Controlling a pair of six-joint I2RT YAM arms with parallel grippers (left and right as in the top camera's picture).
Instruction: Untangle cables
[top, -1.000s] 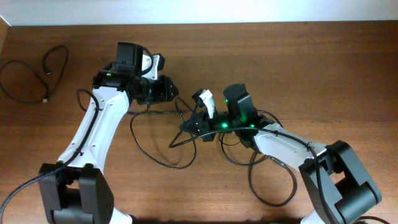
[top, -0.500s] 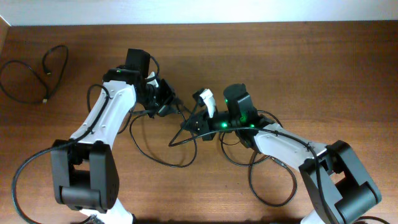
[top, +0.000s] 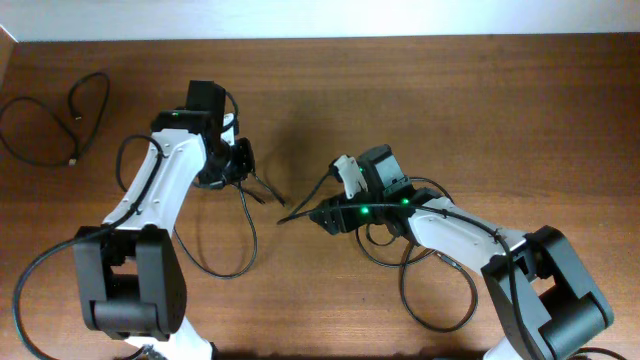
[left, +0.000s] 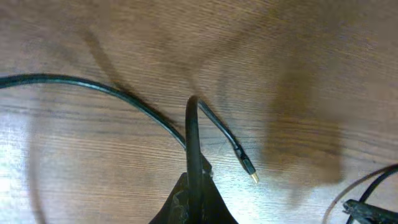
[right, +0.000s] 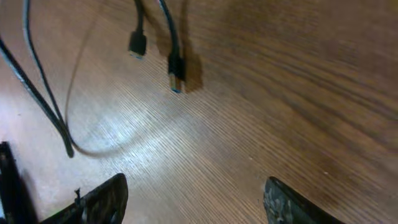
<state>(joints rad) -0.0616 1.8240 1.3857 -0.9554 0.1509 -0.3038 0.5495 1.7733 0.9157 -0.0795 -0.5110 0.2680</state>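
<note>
My left gripper (top: 240, 160) (left: 196, 186) is shut on a thin black cable (left: 192, 134). That cable arches over the jaws and ends in a small plug (left: 247, 165) resting on the wood. From the gripper it hangs in a long loop (top: 222, 268) toward the table's front. My right gripper (top: 305, 213) (right: 196, 202) stands open and low over bare wood, holding nothing. Two plug ends (right: 137, 43) (right: 176, 71) lie just ahead of it. A second cable (top: 440, 300) loops under the right arm. A third cable (top: 45, 125) lies coiled at the far left.
Thicker black wires run along both arms. The left arm's base (top: 242, 357) and the right arm's base (top: 550, 300) stand at the front edge. The table's back edge (top: 320, 38) meets a pale wall.
The left gripper shut on a cable and drew it left, away from the right arm. The right gripper opened and let go of the strand it held. The tangle between the arms has spread apart.
</note>
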